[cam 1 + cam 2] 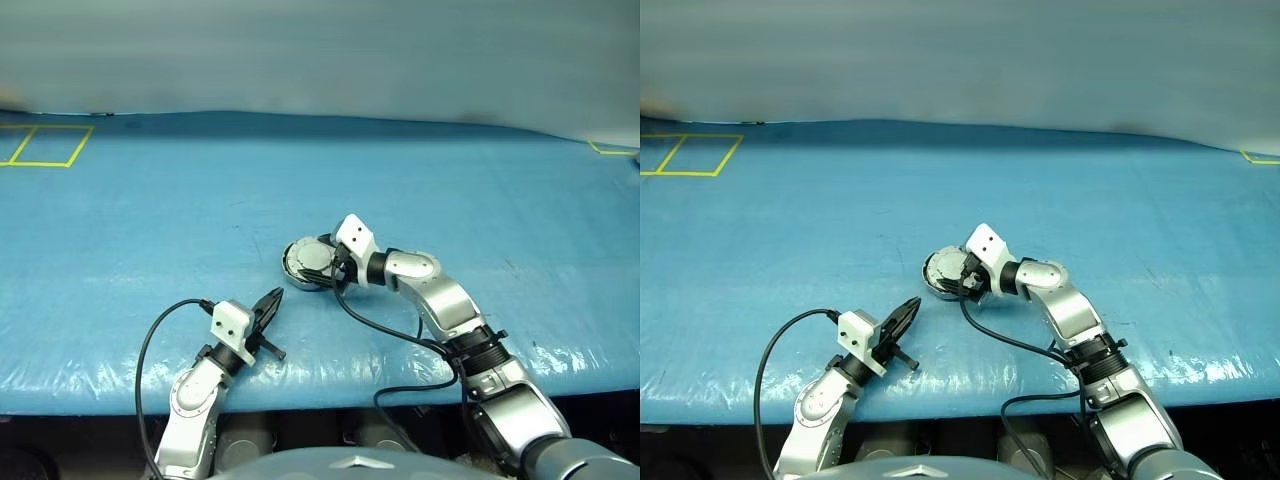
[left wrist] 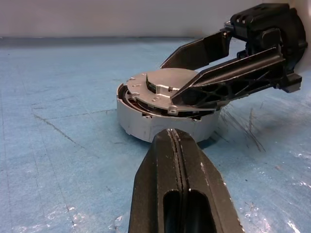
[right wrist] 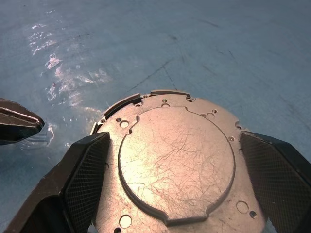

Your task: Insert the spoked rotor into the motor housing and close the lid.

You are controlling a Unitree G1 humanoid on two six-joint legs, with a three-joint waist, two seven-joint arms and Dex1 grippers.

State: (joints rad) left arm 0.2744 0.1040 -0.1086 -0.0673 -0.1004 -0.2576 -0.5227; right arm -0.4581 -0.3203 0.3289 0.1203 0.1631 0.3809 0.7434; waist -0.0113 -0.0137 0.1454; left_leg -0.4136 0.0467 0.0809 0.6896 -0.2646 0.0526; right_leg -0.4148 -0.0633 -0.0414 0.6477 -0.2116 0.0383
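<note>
Silver motor housing (image 2: 146, 124) on blue tabletop (image 1: 150, 220), lid (image 3: 177, 162) tilted atop; right end effector (image 3: 177, 184) spread wide, straddling lid; left end effector (image 1: 268, 308) closed, empty, nearby.

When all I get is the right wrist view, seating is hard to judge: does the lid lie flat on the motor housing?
Observer: Not quite. From the left wrist view the lid sits tilted on the motor housing, with a dark gap under one edge.
Operator: And my right hand, is it gripping the lid?
Observer: It doesn't look so. The right hand is open, one finger on each side of the lid.
Operator: I see a black tip at the edge of my picture. Is that the left hand?
Observer: Yes. The left hand is shut, pointing toward the housing but apart from it, near the front edge of the blue table.
</note>
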